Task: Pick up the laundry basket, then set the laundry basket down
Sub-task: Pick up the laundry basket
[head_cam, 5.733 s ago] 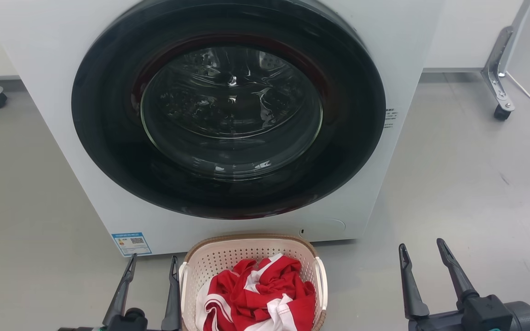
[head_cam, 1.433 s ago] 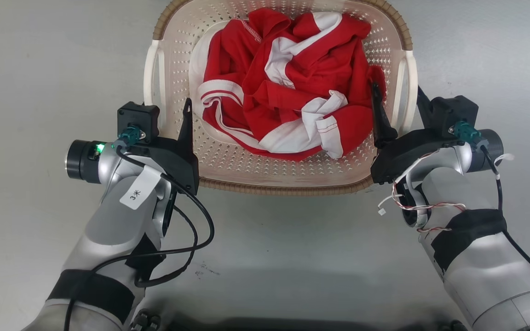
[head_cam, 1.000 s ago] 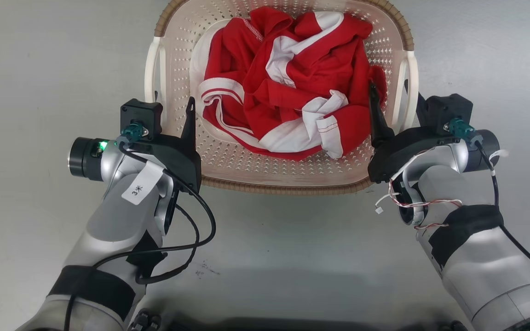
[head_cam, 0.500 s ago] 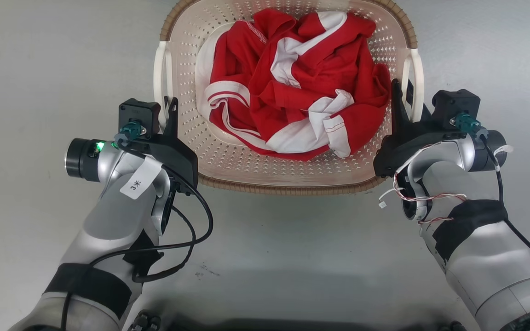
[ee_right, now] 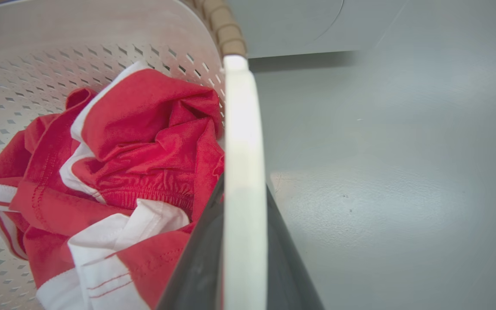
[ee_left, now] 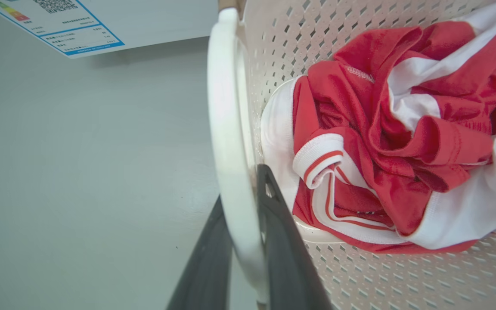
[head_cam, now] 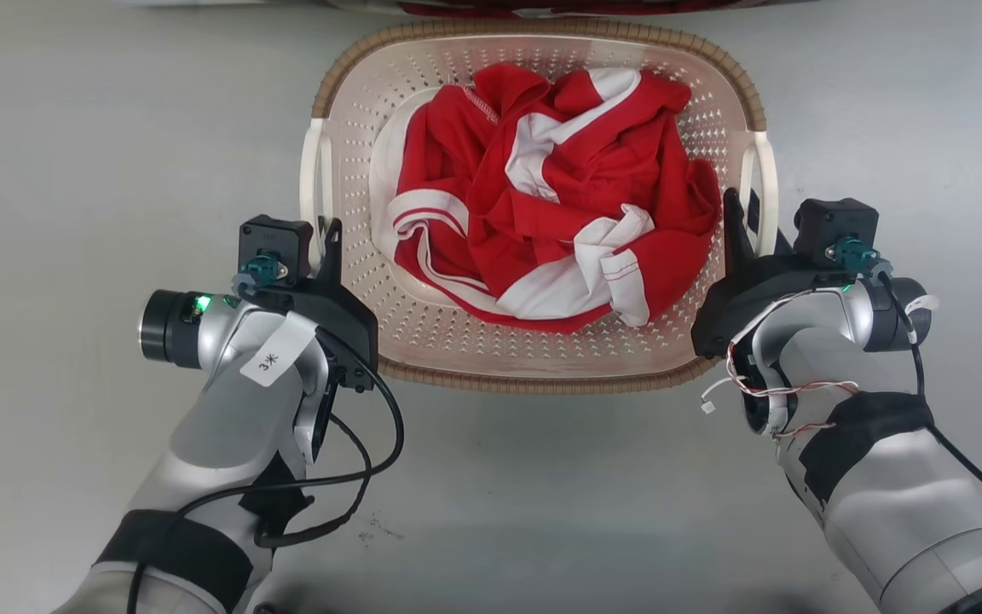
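Left arm (head_cam: 227,426) is showing a silver shell, a black wrap band, a glowing green light (head_cam: 199,303), a white tag (head_cam: 274,358) reading "3" and a looping black cable (head_cam: 401,426). Right arm (head_cam: 883,486) is carrying twisted red-white wires (head_cam: 798,388). Both are wearing teal connectors (head_cam: 262,269) and dark fingers (ee_left: 282,241).

You're looking at a basket (head_cam: 423,337) of matt cream plastic, its walls punched with small holes, its rim (head_cam: 542,385) at 6 o'clock a brown moulded weave, and the handles (ee_left: 226,142) at 9 and 3 o'clock smooth, glossy white. Inside lies soft, creased red-and-white cloth (head_cam: 559,222) with stitched hems. The fingers (ee_left: 282,249) look like matt dark plastic, the forearms (head_cam: 227,426) satin silver, and the floor (head_cam: 73,170) smooth grey with a dull sheen.
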### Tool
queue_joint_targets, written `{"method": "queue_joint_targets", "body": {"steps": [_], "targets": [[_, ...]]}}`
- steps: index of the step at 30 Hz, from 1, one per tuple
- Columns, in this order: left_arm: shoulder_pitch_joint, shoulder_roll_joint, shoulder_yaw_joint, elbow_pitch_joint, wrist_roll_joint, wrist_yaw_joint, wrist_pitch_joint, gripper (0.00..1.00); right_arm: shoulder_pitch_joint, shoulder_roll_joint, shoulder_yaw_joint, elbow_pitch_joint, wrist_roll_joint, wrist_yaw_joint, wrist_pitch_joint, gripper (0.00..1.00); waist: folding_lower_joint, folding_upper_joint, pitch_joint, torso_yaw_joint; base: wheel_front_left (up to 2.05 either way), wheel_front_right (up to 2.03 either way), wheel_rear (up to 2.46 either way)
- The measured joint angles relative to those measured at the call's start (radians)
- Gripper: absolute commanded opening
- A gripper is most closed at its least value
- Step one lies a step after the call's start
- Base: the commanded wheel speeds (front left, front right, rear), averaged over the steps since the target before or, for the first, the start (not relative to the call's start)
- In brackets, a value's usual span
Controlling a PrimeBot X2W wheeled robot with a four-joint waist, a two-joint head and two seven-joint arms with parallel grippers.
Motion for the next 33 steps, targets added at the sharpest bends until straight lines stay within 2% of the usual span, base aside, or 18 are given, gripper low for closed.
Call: {"method": "queue_joint_targets", "body": {"steps": [17,31,33], "targets": [[0.089,0.001,-0.080,0.009,-0.067,0.013,0.027,0.00,0.065,0.003,0.086,0.057,0.070,-0.001,0.014,0.00,0.0000,0.0000,-0.149,-0.015,0.00,0.00,0.00],[0.221,-0.001,-0.136,0.054,-0.116,0.009,0.071,0.00,0.217,0.007,0.202,0.060,0.149,-0.002,0.097,0.00,-0.0002,0.0000,-0.323,-0.023,0.00,0.00,0.00],[0.276,-0.001,-0.151,0.063,-0.128,0.002,0.087,0.00,0.268,0.008,0.234,0.057,0.181,-0.004,0.121,0.00,-0.0002,-0.0001,-0.376,-0.026,0.00,0.00,0.00]]}}
